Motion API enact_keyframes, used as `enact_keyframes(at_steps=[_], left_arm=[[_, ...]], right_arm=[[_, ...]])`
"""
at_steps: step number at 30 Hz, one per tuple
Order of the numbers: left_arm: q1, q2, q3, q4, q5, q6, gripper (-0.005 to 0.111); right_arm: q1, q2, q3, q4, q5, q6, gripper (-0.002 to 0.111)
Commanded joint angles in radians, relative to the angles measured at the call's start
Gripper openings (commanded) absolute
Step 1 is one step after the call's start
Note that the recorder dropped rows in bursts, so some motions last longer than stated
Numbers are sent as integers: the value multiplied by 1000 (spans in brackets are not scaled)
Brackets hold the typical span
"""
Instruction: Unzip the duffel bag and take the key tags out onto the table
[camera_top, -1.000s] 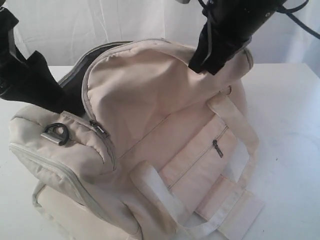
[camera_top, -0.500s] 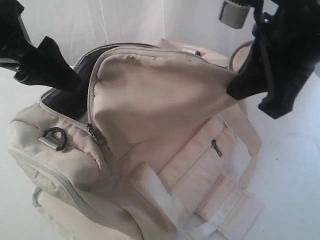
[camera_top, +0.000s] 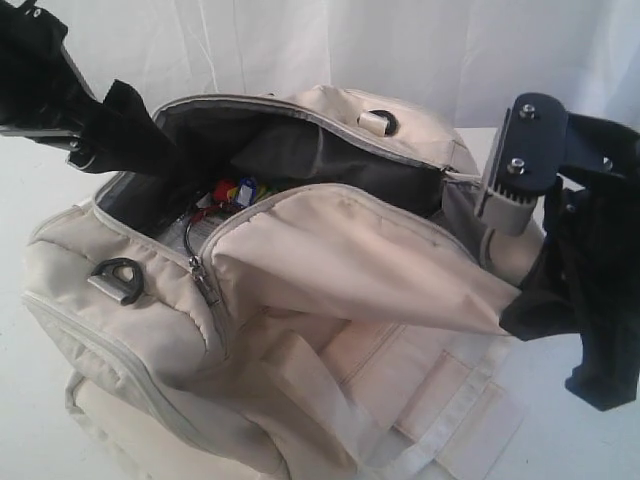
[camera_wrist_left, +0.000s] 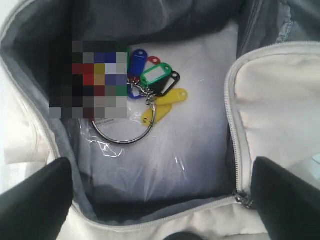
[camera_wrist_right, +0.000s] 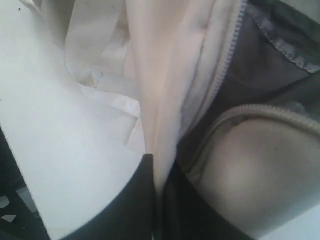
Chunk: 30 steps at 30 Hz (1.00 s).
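Note:
The cream duffel bag (camera_top: 130, 330) lies on the white table (camera_top: 600, 455) with its top zip undone and its dark grey lining showing. My right gripper (camera_top: 522, 312) is shut on the edge of the bag's top flap (camera_top: 340, 265) and holds it folded down to the right; the right wrist view shows that fabric pinched at my right gripper (camera_wrist_right: 157, 167). The key tags (camera_top: 232, 190) lie inside the opening. Seen from the left wrist, the key tags (camera_wrist_left: 155, 85) hang on a metal ring (camera_wrist_left: 120, 136). My left gripper (camera_wrist_left: 160, 172) hovers open above them at the bag's left end.
The tags rest on a white, plastic-wrapped filler (camera_wrist_left: 195, 150) inside the bag. A black D-ring (camera_top: 115, 277) and a zipper pull (camera_top: 208, 282) sit on the near end. Pale webbing handles (camera_top: 300, 375) drape down the front. A white curtain (camera_top: 300, 40) hangs behind.
My right gripper has swung down and to the right with the flap, opening the bag wide and uncovering the key tags. My left gripper has stayed over the left end.

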Motion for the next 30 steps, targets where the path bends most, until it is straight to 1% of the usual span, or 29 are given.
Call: enact_keyframes(at_steps=[1,2,5,6,9,13,14,15,17,19,21,23,25,26,28,30], left_arm=[[-2,-10,28,-44,-6,-7,95],[-2,-10,29,-52,-6,-7,95],[-2,-10,31,-72,-6,1,95],[-2,-10,31,-101,-6,24,93],[-5,-10,31,-231,19,173,85],[-5,-10,31,-411,69,355,72],[-5,-8,31,-444,80,399,68],[-6,-4,31,-499,96,454,60],[-21,21,31,-574,123,524,54],[-53,65,31,-613,139,562,54],[-86,112,31,-619,139,577,54],[-104,144,31,-635,179,577,54],[-104,162,31,-661,276,578,52],[-104,171,31,-677,346,578,49],[-104,177,31,-707,454,578,45],[-104,188,31,-742,467,578,42]], right_arm=[[-2,-13,54,5,47,21,4],[-2,-13,57,6,47,21,8],[-2,-13,57,7,47,42,25],[-2,-13,57,10,47,52,35],[-2,-13,57,10,47,70,52],[-2,-13,57,7,47,94,54],[-2,-13,57,3,47,101,54],[-2,-13,57,-8,47,123,54],[-2,-13,57,-15,47,127,54],[-2,-13,57,-14,47,137,54],[-2,-13,57,-19,47,148,54],[-2,-13,57,-44,47,148,54],[-2,-13,57,-83,47,186,54],[-2,-13,57,-106,45,220,54],[-2,-13,57,-111,27,242,54],[-2,-13,55,-115,22,251,54]])
